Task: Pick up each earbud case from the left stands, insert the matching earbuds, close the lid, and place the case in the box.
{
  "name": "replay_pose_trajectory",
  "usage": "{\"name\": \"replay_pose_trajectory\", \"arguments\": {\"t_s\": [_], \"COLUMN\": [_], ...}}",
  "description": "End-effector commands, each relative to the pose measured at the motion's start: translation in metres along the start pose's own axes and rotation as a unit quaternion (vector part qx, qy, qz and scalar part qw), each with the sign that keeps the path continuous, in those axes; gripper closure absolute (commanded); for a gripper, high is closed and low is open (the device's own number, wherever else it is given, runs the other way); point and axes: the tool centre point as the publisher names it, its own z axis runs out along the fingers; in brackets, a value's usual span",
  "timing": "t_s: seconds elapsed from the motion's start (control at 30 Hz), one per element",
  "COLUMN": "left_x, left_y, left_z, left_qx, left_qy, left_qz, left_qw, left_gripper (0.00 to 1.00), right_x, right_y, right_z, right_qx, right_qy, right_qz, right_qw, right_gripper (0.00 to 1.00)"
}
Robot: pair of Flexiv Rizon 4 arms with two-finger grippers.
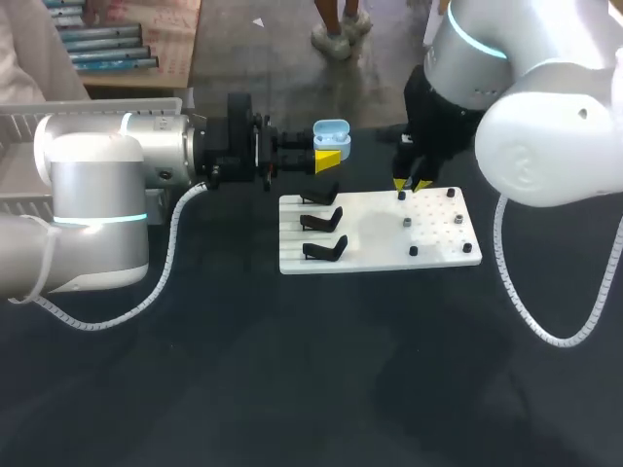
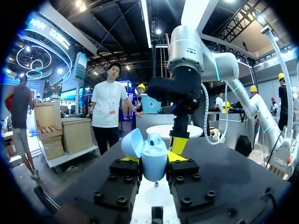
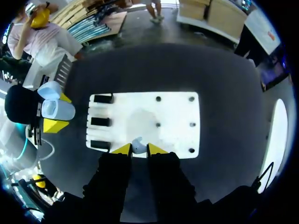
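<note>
Fingers of the left gripper (image 1: 329, 158) were closed on a pale blue earbud case (image 2: 153, 161), clamping its lower body from two sides. The case lid (image 2: 132, 142) stood hinged open to one side. The case was held clear of the dark table (image 1: 292, 370), near the end of a white board (image 1: 375, 233) that carried the stands. The right gripper (image 3: 138, 149) pointed down over one edge of the board, its yellow tips close together and gripping a small pale earbud (image 3: 138, 144) between them. Three black stands (image 1: 322, 222) sat in a column on the board's left part. Small black pegs (image 1: 406, 222) were spaced across its right part.
</note>
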Motion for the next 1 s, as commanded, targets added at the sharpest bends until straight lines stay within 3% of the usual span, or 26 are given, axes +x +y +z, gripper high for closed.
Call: {"name": "replay_pose_trajectory", "arguments": {"t_s": [0.03, 0.37, 0.63, 1.0], "left_x": [0.001, 0.001, 0.001, 0.001], "left_y": [-0.002, -0.002, -0.002, -0.002], "left_z": [0.0, 0.0, 0.0, 0.0], "left_qx": [-0.004, -0.004, -0.004, -0.004], "left_qy": [-0.002, -0.002, -0.002, -0.002], "left_qz": [0.002, 0.002, 0.002, 0.002], "left_qw": [1.0, 1.0, 1.0, 1.0], "left_gripper": [1.0, 1.0, 1.0, 1.0], "right_x": [0.019, 0.029, 0.011, -0.018], "right_y": [0.013, 0.055, 0.081, 0.111], "right_z": [-0.032, -0.071, -0.085, -0.082], "right_qx": [-0.005, -0.007, -0.005, -0.008], "right_qy": [0.007, 0.015, 0.002, -0.007], "right_qz": [-0.016, -0.067, -0.11, -0.177], "right_qw": [1.0, 0.998, 0.994, 0.984], "right_gripper": [1.0, 1.0, 1.0, 1.0]}}
